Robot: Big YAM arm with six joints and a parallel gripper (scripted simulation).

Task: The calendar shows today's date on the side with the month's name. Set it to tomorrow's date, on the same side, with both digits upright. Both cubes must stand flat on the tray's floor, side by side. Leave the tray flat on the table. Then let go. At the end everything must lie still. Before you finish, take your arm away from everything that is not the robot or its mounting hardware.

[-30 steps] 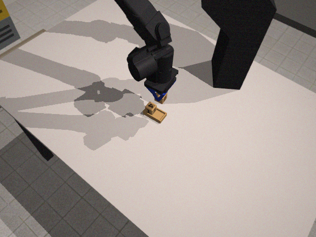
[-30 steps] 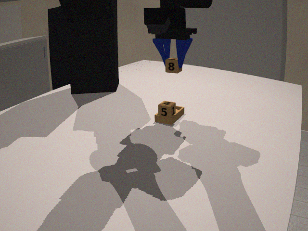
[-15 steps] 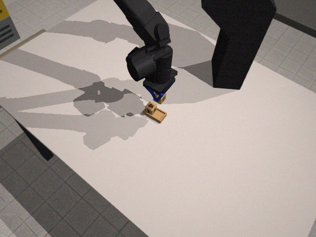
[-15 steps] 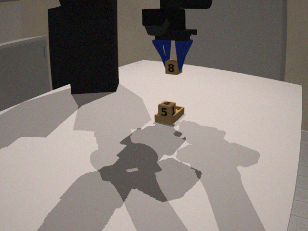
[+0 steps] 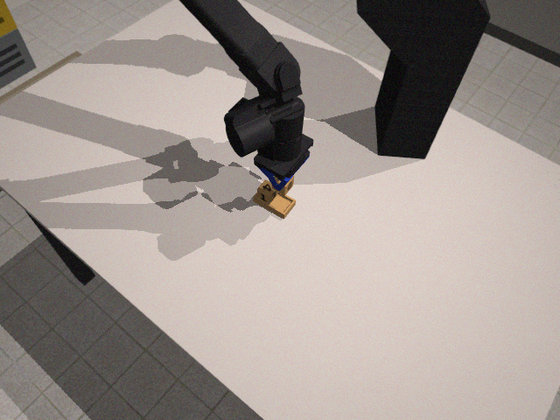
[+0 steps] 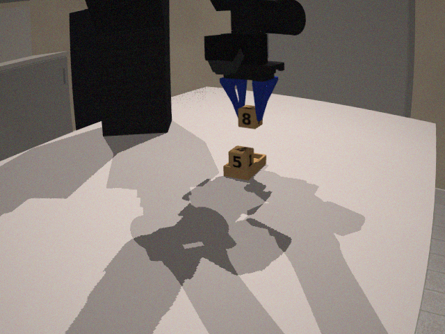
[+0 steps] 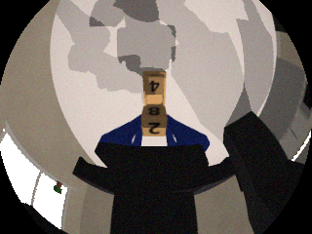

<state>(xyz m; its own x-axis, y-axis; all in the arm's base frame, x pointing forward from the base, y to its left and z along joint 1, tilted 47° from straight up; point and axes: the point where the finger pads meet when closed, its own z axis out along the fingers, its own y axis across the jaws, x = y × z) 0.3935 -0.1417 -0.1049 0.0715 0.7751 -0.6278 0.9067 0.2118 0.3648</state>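
A pale counter [image 5: 361, 271] [image 6: 323, 151] [image 7: 195, 83] fills most of the scene, with broad overlapping shadows across part of it. A black column [image 5: 420, 81] [image 6: 122, 68] stands at the counter. The black arm [image 5: 253, 49] [image 6: 265, 17] reaches in over it, its blue jaws [image 5: 281, 184] [image 6: 249, 118] pointing downward. On the counter lies the small wooden tray [image 5: 283, 207] [image 6: 237, 173], flat, with one end section occupied and the rest of its floor open. The cube in the tray [image 5: 267, 192] [image 6: 240, 158] [image 7: 154, 84] sits at that end; the exterior view shows a 5 and a 1 on two of its sides, both upright, and a 4 on top. The other cube [image 5: 289, 184] [image 6: 248, 117] [image 7: 154, 121] is gripped between the jaws, raised clear of the tray and the counter. It shows an upright 8 to the exterior view, while the wrist view catches an 8 and a 2. Its face toward the top view is mostly hidden, and the mark there seems too small to read.
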